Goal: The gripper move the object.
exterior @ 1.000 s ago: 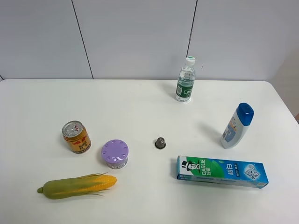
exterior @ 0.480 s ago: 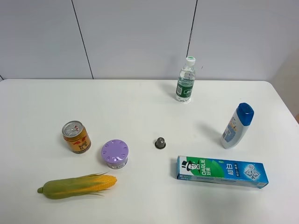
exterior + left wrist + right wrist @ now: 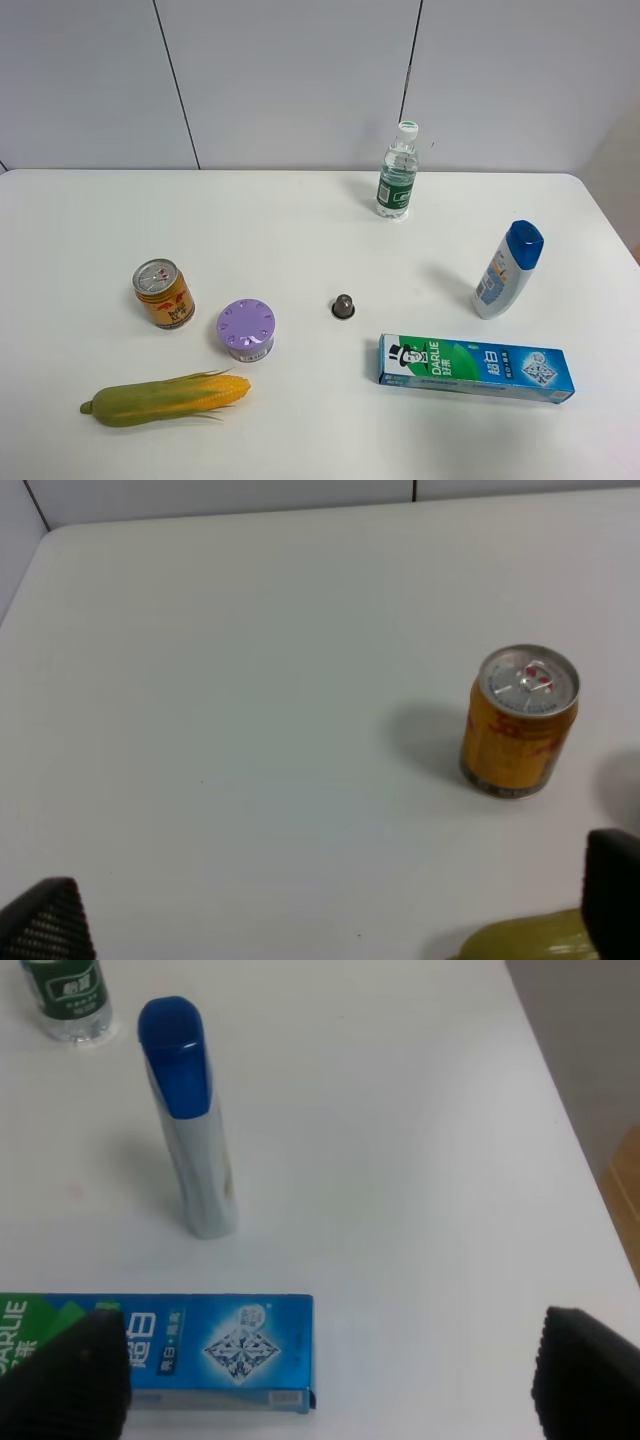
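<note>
Left gripper [image 3: 320, 920]: jaws spread wide, nothing between them, hanging above the table [image 3: 300, 230] near the corn. Right gripper [image 3: 320, 1375]: likewise agape and empty, over the toothpaste box [image 3: 476, 368]. Ear of corn [image 3: 165, 398]: lying flat at the table's front left, yellow kernels toward the middle, green husk outward. Just behind it, a purple round container [image 3: 246, 329] and an orange can [image 3: 163, 294], upright. Centre: small dark capsule [image 3: 343, 306]. Right: blue-capped bottle [image 3: 508, 268]. Far edge: water bottle [image 3: 398, 171].
</note>
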`<control>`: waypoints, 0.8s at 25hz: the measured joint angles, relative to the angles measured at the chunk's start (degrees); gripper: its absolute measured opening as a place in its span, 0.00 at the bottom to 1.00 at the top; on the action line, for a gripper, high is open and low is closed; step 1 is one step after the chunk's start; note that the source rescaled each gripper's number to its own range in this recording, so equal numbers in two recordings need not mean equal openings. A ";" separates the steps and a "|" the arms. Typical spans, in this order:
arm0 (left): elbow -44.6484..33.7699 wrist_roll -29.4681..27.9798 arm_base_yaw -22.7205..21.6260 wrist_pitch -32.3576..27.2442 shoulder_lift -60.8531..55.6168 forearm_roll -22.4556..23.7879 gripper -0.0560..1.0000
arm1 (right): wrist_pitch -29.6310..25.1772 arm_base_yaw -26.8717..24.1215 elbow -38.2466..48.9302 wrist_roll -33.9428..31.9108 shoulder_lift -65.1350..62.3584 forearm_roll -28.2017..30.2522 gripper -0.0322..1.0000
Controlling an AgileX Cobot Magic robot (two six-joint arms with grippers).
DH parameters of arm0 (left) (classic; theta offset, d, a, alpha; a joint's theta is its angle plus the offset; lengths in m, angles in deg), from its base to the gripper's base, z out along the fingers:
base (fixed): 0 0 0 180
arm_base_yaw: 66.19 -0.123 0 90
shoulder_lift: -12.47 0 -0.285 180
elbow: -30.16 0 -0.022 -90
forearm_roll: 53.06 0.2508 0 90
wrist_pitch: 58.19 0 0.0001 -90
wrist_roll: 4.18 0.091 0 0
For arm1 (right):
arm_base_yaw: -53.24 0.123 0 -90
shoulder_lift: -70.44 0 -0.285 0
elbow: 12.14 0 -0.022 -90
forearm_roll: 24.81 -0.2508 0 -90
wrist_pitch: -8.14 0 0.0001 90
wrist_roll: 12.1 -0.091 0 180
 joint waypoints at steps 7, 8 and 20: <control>0.00 0.00 0.00 0.00 0.00 0.00 1.00 | 0.00 0.00 0.00 -0.54 0.00 0.62 0.76; 0.00 0.00 0.00 0.00 0.00 0.00 1.00 | 0.00 0.00 0.00 -0.71 0.00 0.62 0.76; 0.00 0.00 0.00 0.00 0.00 0.00 1.00 | 0.00 0.00 0.00 -0.85 0.00 0.62 0.76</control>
